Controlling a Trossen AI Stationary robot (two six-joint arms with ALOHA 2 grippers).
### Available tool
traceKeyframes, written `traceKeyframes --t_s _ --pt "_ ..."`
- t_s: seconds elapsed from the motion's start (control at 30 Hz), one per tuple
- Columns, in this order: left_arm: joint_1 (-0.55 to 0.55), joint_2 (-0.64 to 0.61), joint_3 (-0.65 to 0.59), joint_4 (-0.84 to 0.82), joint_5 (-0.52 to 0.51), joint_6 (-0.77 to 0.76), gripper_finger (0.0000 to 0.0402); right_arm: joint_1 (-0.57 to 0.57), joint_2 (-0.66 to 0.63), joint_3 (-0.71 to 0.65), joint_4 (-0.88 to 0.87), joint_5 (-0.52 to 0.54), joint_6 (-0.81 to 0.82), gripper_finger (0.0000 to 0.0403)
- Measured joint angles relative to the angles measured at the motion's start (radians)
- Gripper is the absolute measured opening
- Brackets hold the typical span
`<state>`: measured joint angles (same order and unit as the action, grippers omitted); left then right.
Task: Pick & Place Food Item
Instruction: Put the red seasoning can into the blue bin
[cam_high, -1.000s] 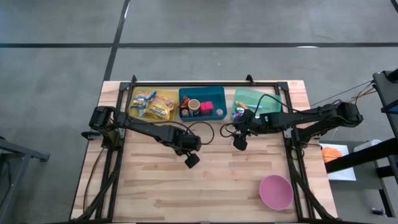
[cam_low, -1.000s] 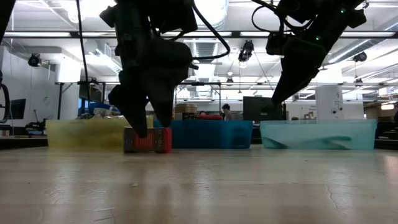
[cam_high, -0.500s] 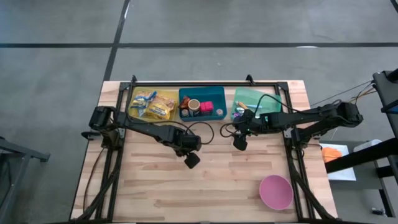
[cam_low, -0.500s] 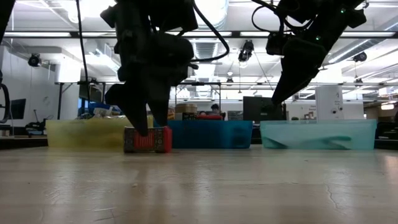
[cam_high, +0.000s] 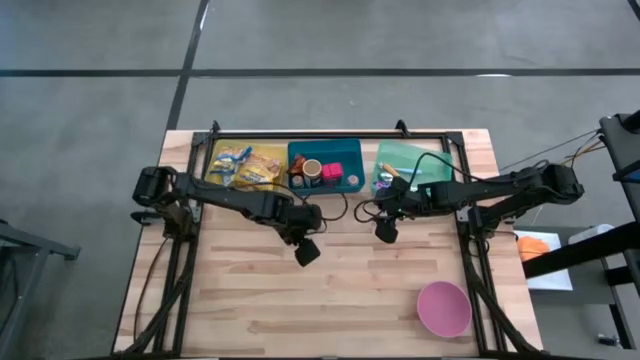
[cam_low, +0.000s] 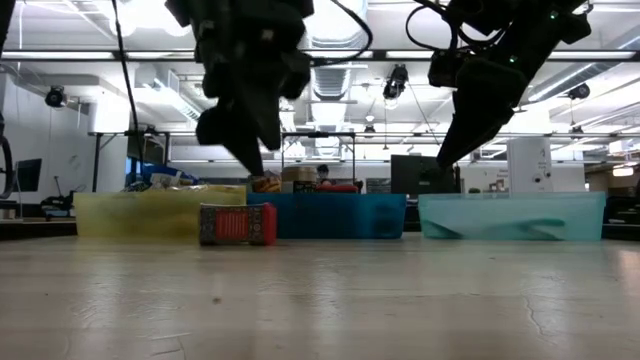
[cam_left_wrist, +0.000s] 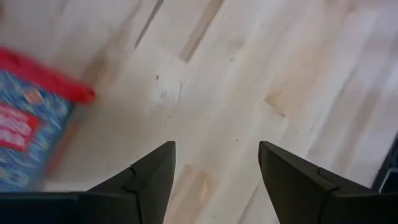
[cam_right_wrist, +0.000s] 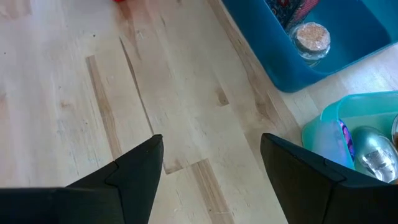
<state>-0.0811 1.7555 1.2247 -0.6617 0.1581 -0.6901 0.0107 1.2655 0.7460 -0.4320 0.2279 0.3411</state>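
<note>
A small red box with a blue face (cam_low: 237, 224) lies flat on the wooden table in front of the bins; the left wrist view shows it (cam_left_wrist: 34, 121) off to one side of my fingers. In the high view the left arm hides it. My left gripper (cam_left_wrist: 216, 146) hangs open above the box (cam_low: 252, 160), with only bare table between its fingers. My right gripper (cam_high: 385, 228) hovers open over the table near the blue and teal bins, and nothing is between its fingers (cam_right_wrist: 211, 138).
Three bins line the far edge: a yellow one (cam_high: 247, 168) with snack bags, a blue one (cam_high: 325, 165) with small jars, and a teal one (cam_high: 410, 165). A pink bowl (cam_high: 443, 307) stands near the front right corner. Bare wood lies across the table's middle and front left.
My left gripper has risen from around the red box and tipped a little, and its fingers have drawn closer together. The box has stayed where it was on the table. My right gripper has kept still.
</note>
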Motion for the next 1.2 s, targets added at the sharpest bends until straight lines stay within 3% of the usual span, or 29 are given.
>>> traceKeyframes --t_s 0.27,0.47,0.63,1.03,1.2 --pt "0.073 -0.106 0.001 -0.008 -0.056 0.106 0.0236 0.005 0.0 0.006 0.011 0.008 -0.027 0.0267" --pt "0.088 -0.132 0.0 -0.012 -0.147 0.289 0.0236 0.004 0.0 0.013 0.022 0.007 -0.027 0.0267" --pt "0.089 -0.132 -0.001 -0.022 -0.159 0.426 0.0236 0.004 0.0 0.013 0.024 0.007 -0.027 0.0267" --pt "0.089 -0.131 -0.006 -0.014 -0.159 0.436 0.0236 0.004 0.0 0.013 0.024 0.006 -0.027 0.0267" --pt "0.09 -0.14 -0.006 -0.047 -0.158 0.553 0.0236 0.004 0.0 0.013 0.025 0.006 -0.027 0.0267"
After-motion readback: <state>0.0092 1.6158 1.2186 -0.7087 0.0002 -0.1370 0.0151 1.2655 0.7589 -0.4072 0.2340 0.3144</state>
